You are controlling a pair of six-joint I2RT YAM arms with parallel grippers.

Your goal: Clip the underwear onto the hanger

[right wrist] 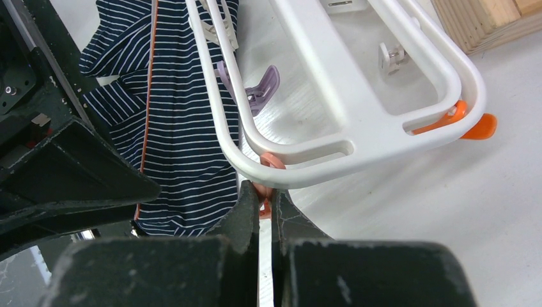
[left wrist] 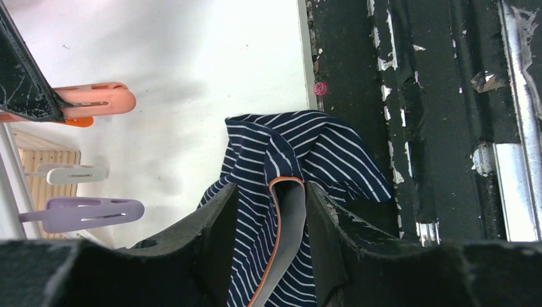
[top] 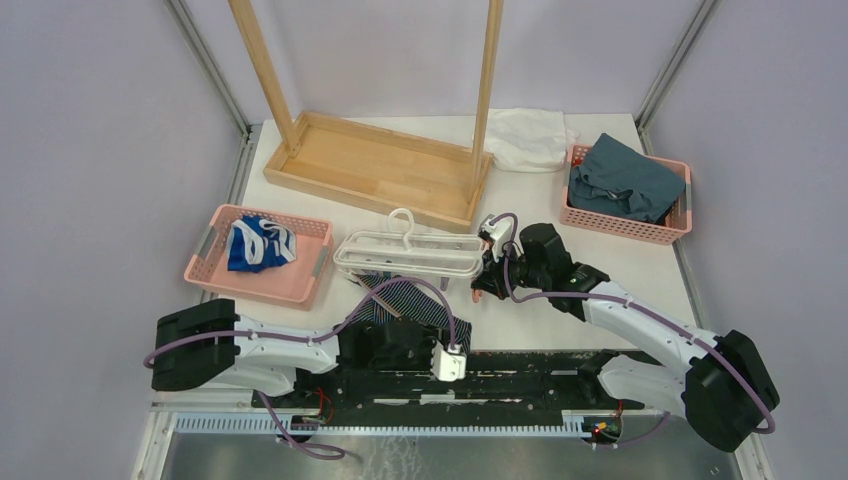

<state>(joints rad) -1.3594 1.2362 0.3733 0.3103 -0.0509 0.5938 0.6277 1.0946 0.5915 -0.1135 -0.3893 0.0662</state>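
Observation:
The underwear, navy with thin light stripes and orange trim, lies bunched at the table's near edge, just below the hanger. My left gripper is part open around a fold of its waistband; in the left wrist view the underwear fills the gap between the fingers. The white hanger is held up above the table. My right gripper is shut on a salmon clip under the hanger's frame. A purple clip and an orange clip also hang from the frame.
The tall wooden rack stands behind the hanger. A pink basket at the left holds a blue-and-white garment; another at the back right holds teal cloth. A white cloth lies at the back. A black rail runs along the near edge.

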